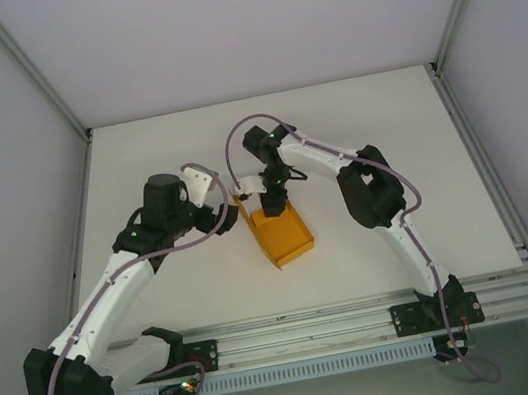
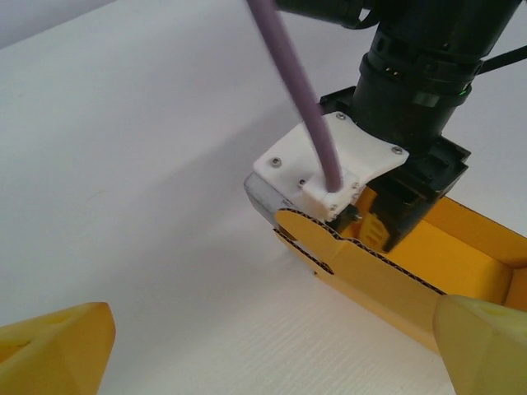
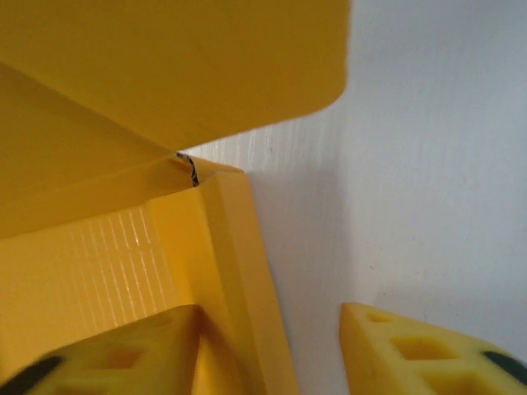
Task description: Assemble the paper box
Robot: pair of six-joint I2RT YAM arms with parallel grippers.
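We see one paper box [image 1: 287, 236], a single orange-yellow card piece folded into an open tray, lying near the middle of the one white table [image 1: 386, 137] between the two arms. The right gripper [image 3: 272, 337] comes down at the box's far end, its two fingers astride a side wall, one inside and one outside, with a gap left and nothing clamped. Just left of that end the left gripper [image 2: 268, 352] hovers with both fingers spread wide, holding nothing.
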